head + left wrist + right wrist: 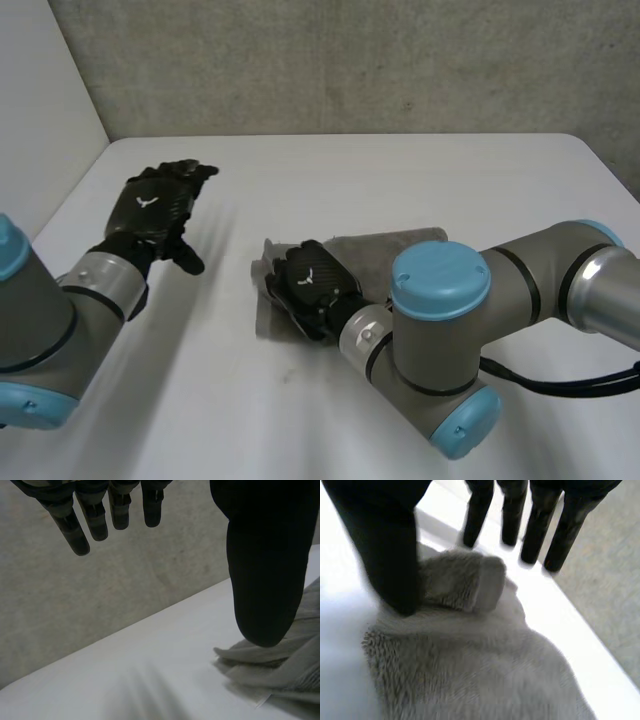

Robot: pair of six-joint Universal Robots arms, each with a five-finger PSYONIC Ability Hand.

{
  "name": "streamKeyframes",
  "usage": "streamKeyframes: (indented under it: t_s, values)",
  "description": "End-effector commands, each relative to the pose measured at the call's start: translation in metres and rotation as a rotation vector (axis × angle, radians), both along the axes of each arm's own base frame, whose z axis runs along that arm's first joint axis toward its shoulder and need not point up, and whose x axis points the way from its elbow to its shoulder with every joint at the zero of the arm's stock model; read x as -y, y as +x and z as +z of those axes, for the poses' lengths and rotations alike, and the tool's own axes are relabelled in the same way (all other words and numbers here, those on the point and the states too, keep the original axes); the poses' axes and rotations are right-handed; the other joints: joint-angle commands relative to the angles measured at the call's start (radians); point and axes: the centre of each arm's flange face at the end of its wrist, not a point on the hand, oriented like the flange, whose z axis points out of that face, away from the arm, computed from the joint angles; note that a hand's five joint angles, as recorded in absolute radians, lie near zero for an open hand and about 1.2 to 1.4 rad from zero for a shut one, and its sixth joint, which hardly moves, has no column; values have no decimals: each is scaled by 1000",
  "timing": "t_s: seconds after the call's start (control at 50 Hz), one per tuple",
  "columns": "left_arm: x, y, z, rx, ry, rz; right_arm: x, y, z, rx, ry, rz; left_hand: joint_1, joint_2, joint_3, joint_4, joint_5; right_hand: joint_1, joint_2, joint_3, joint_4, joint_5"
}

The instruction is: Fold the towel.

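Pressing fold, seemingly | right hand point(305, 283) lay on towel point(385, 245) end, fingers point(511, 515) straight | left hand point(155, 205) was open, apart | next: likely smooth, lift off.

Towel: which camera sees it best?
The right wrist view. The fluffy grey towel lies under the right robot hand, its folded lump plain to see. In the head view the right robot hand and arm cover part of it. The left wrist view catches a crumpled edge past the left robot hand.

Mid white table point(420, 170): crumpled grey terry towel point(395, 245), under black right hand point(308, 280). Well apart leftward, off towel: black left hand point(155, 205).
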Motion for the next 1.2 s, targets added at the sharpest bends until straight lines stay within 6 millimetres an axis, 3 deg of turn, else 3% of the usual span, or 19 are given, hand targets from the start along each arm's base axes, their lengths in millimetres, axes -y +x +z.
streamKeyframes:
  t_s: [0.02, 0.1, 0.26, 0.36, 0.4, 0.42, 0.58, 0.64, 0.68, 0.72, 0.84, 0.88, 0.98, 1.02, 1.04, 1.06, 1.08, 1.12, 1.2]
  values:
    - [-5, -32, 5, -5, -31, -86, 53, -60, 30, 109, 150, -304, -3, 14, 10, 11, -25, -398, -286, -290, -292, -319]
    - [-7, -51, 7, -13, -48, -135, 67, -96, 34, 149, 210, -399, 3, 19, 15, 17, -19, -398, -286, -290, -292, -319]
    - [-13, -64, 5, -16, -49, -148, 64, -147, -4, 29, 303, -462, 0, 17, 13, 14, -22, -376, -264, -268, -270, -297]
    - [-15, -65, 2, -13, -39, -144, 68, -164, -18, -29, 290, -481, 0, 17, 13, 14, -22, 219, 332, 328, 326, 299]
    - [-16, -64, 0, -9, -34, -143, 74, -166, -20, -35, 250, -488, 0, 17, 13, 14, -22, 821, 933, 929, 927, 900]
    - [-17, -64, 0, -8, -31, -143, 74, -166, -20, -35, 250, -488, 0, 17, 13, 14, -22, 823, 936, 932, 930, 903]
    - [-25, -57, 0, -3, -20, -137, 97, -157, 18, 46, 11, -504, -3, 14, 10, 11, -25, 823, 936, 932, 930, 903]
    - [-27, -53, 7, -10, -32, -129, 90, -129, 43, 78, -83, -426, -3, 14, 10, 11, -25, 823, 936, 932, 930, 903]
    - [-27, -51, 8, -10, -37, -126, 78, -104, 52, 95, -115, -347, -3, 14, 10, 11, -25, 823, 936, 932, 930, 903]
    - [-28, -50, 9, -10, -37, -125, 44, -55, 52, 95, -133, -182, -6, 11, 7, 9, -27, 823, 936, 932, 930, 903]
    - [-28, -41, 8, -6, -29, -100, -3, -12, 28, 18, -106, 3, -7, 10, 6, 8, -28, 823, 936, 932, 930, 903]
    - [-28, -38, 8, -5, -27, -91, -26, -1, 3, -52, -68, 77, -7, 10, 6, 8, -28, 823, 936, 932, 930, 903]
    - [-26, -31, 11, -13, -31, -68, -39, 0, -13, -96, -34, 124, -7, 10, 6, 8, -28, 823, 936, 932, 930, 903]
    - [-24, -29, 13, -27, -34, -52, -39, 0, -9, -82, -28, 124, -7, 10, 6, 8, -28, 592, 705, 701, 699, 672]
    - [-24, -29, 13, -27, -34, -52, -40, -1, -1, -57, -18, 125, -7, 10, 6, 8, -28, 75, 188, 184, 182, 154]
    - [-23, -28, 15, -42, -35, -41, -40, -1, -1, -56, -18, 125, -7, 10, 6, 8, -28, 70, 183, 179, 176, 149]
    - [-21, -28, 17, -63, -40, -28, -38, -3, 13, -6, -4, 110, -7, 10, 6, 8, -28, -299, -187, -191, -193, -220]
    - [-18, -27, 20, -91, -44, -11, -28, -10, 24, 46, 27, 66, -7, 10, 6, 8, -28, -398, -286, -290, -292, -319]
    - [-17, -32, 28, -159, -59, -9, 32, -53, 51, 239, 169, -177, -6, 11, 7, 9, -27, -398, -286, -290, -292, -319]
